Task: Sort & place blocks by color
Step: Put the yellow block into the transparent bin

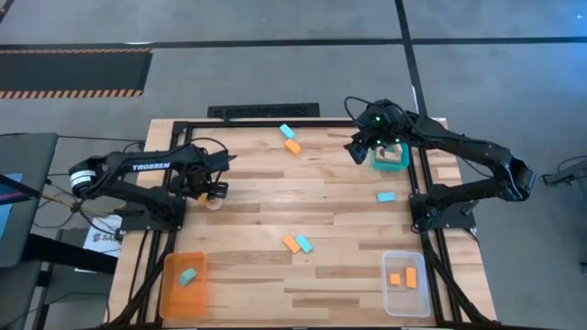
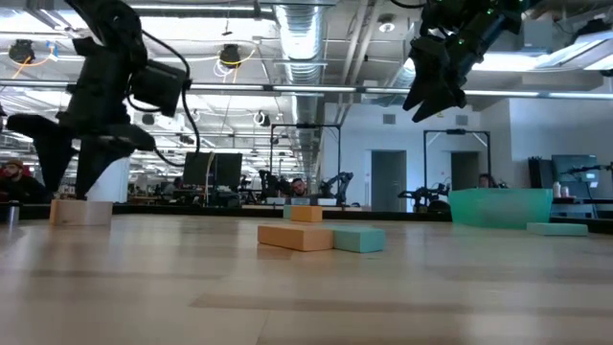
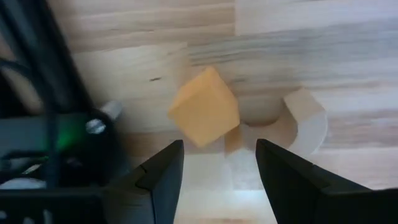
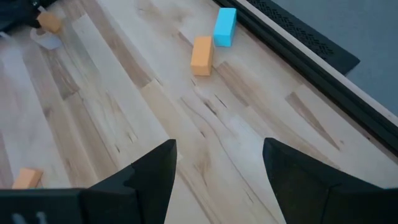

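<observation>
The blocks are scattered across the pale, grained wooden table (image 1: 275, 183). An orange cube (image 3: 205, 106), matte and sharp-edged, sits tilted on a corner beside a tan wooden arch block (image 3: 305, 121) with a half-round cut-out; both lie just ahead of the left gripper (image 3: 219, 165), whose dark fingers stand apart with nothing between them, near the table's left edge. In the middle, an orange bar (image 2: 295, 236) touches a teal bar (image 2: 359, 239) side by side. Another teal-and-orange pair (image 4: 212, 38) lies near the far edge, and a lone teal block (image 1: 386, 196) rests toward the right side. The translucent orange tray (image 1: 183, 283) at the near left corner holds one teal block (image 1: 188, 276); the clear tray (image 1: 405, 283) at the near right holds two orange blocks (image 1: 404, 277). The small teal tray (image 1: 390, 159) at the far right holds a tan wooden block. The right gripper (image 4: 219, 171) hangs above the table just beside that tray, fingers spread wide and empty.
</observation>
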You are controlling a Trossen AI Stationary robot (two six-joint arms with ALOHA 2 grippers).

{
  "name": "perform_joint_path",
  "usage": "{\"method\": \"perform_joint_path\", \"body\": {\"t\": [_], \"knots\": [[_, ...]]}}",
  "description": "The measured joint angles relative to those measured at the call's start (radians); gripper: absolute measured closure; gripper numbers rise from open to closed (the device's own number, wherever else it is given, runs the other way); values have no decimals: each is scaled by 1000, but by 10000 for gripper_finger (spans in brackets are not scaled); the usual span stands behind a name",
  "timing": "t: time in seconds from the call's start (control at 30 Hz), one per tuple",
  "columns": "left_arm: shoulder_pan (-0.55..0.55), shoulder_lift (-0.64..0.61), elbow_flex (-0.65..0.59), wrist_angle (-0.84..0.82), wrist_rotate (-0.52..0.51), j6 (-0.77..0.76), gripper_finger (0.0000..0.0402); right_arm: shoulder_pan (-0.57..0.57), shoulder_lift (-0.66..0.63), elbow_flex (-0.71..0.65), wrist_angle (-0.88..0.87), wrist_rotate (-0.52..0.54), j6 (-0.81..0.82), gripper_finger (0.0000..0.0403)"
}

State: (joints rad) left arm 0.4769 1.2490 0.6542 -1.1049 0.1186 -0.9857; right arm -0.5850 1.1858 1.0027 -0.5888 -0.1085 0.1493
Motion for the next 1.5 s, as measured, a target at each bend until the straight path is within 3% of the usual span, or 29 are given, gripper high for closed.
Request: {"method": "perform_joint_path", "body": {"t": [0.33,0.6,1.2,1.3,1.5], "knots": [[7,0,-75,68,-27,-106,212,0,0,0,-4,0,0,140],[7,0,-141,258,-21,-253,212,0,0,0,-4,0,0,140],[6,-1,-147,283,-135,-362,213,-6,0,0,-1,1,-30,140],[6,-1,-147,287,-142,-362,230,-6,0,0,-1,0,-30,140],[7,-1,-146,284,-147,-323,302,-6,0,0,-2,0,-30,140]]}}
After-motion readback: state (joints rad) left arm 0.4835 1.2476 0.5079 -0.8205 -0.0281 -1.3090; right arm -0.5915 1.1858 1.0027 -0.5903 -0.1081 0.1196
